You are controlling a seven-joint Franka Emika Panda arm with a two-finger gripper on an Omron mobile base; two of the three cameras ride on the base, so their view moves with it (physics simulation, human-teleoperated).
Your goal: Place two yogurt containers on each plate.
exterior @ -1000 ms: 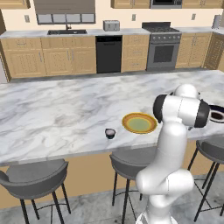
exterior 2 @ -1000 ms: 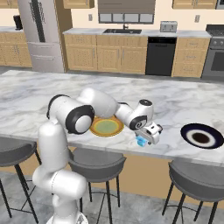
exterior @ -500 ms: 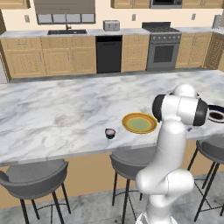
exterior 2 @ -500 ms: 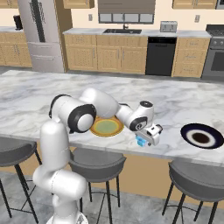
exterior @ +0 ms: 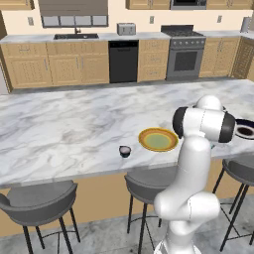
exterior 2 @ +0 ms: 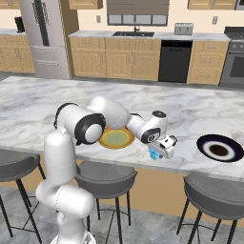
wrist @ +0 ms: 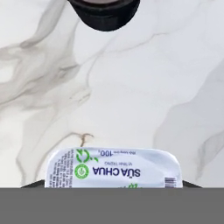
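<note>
A light blue boxy yogurt tub [wrist: 113, 168] with a printed white lid lies on the marble counter, near its front edge. My gripper [wrist: 113, 184] is shut on the tub, with a dark fingertip against each end. From the right, the gripper [exterior 2: 162, 148] hangs low over the blue tub [exterior 2: 153, 153], between the yellow-rimmed plate [exterior 2: 116, 138] and the dark navy plate [exterior 2: 219, 148]. Both plates are bare. A dark round cup with a pale top [exterior: 124, 151] stands left of the yellow plate [exterior: 158, 139].
A dark round object [wrist: 105, 11] is cut off by the top edge of the hand view. Bar stools [exterior 2: 106, 174] stand under the counter's front edge. Bare marble [exterior: 59, 129] stretches left of and behind the plates. The arm [exterior: 198, 124] partly hides the navy plate [exterior: 244, 130].
The arm has shifted a little over the tub, and nothing on the counter has moved.
</note>
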